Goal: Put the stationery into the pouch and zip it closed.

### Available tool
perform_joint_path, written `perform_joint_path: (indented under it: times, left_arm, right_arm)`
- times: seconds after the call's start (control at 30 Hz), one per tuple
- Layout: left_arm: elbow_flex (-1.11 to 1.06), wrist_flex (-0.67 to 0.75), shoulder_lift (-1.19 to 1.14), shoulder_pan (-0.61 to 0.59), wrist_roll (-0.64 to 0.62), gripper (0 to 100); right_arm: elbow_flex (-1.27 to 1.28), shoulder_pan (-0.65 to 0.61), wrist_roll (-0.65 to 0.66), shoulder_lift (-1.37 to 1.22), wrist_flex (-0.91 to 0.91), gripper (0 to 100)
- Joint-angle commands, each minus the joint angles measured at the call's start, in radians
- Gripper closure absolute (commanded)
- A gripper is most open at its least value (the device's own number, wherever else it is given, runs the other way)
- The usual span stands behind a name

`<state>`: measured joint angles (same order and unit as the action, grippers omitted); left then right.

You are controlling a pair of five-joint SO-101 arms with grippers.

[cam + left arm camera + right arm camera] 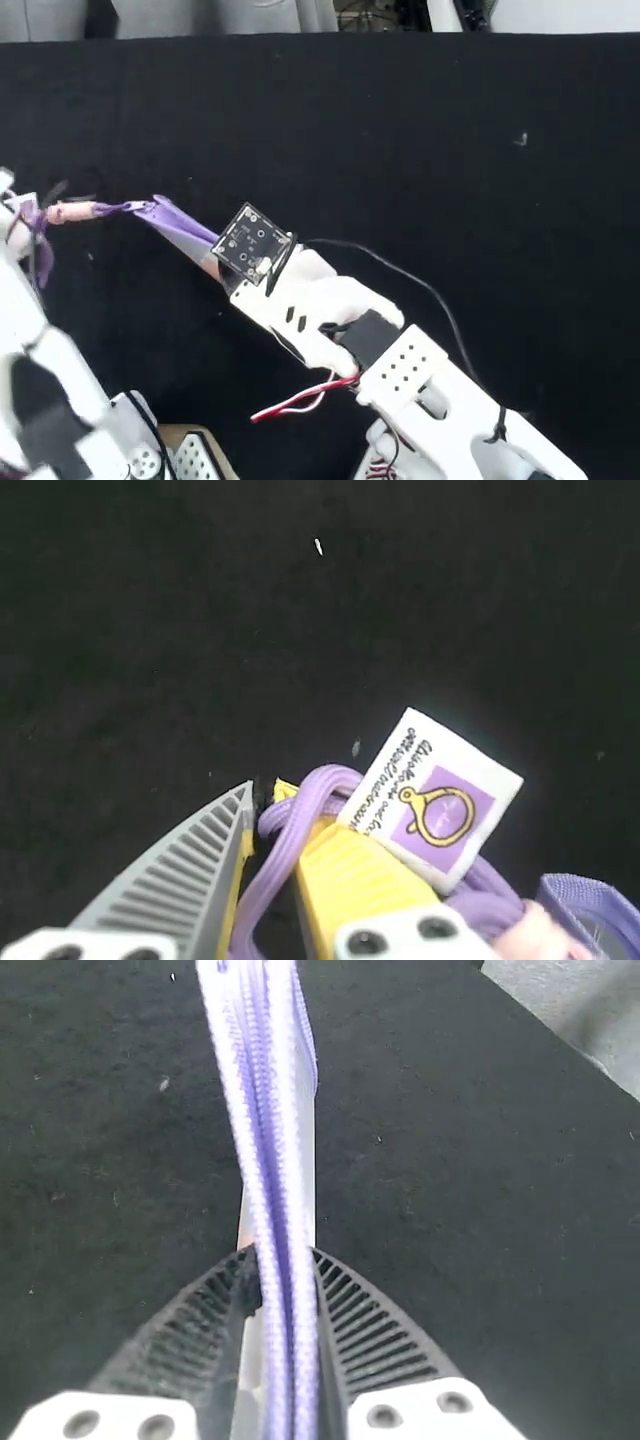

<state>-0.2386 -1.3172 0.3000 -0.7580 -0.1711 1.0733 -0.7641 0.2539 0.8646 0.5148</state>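
While the right end effector point(280, 1260) clamps the pouch point(268, 1090) on its zipper edge, the left end effector point(272, 810) pinches the purple cord point(265, 870). Steady tension between them should let the zip run cleanly. The high view gives the whole stretch above the counter point(420, 130); the left wrist view gives the cord's label point(435, 800) up close.

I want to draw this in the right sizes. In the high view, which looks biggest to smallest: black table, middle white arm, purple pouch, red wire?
1. black table
2. right arm
3. purple pouch, partly behind the arm
4. red wire, about as long as the pouch's visible part but much thinner
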Motion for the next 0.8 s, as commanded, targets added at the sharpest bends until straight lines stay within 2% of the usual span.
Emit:
perform_joint_path:
  times: [0.0,0.17,0.33,0.77]
  left_arm:
    - [0.186,-0.012,-0.206,-0.035,0.074,97]
    - [0.311,0.031,-0.454,-0.104,0.163,97]
    - [0.383,0.031,-0.626,-0.107,0.304,97]
    - [0.576,0.026,-0.999,-0.074,0.391,97]
  right_arm:
    - [-0.048,0.049,0.009,0.007,-0.018,98.8]
    - [-0.042,0.074,0.011,0.007,-0.049,98.8]
    - [-0.042,0.074,0.011,0.004,-0.052,98.8]
    - [-0.044,0.068,0.011,-0.002,-0.052,98.8]
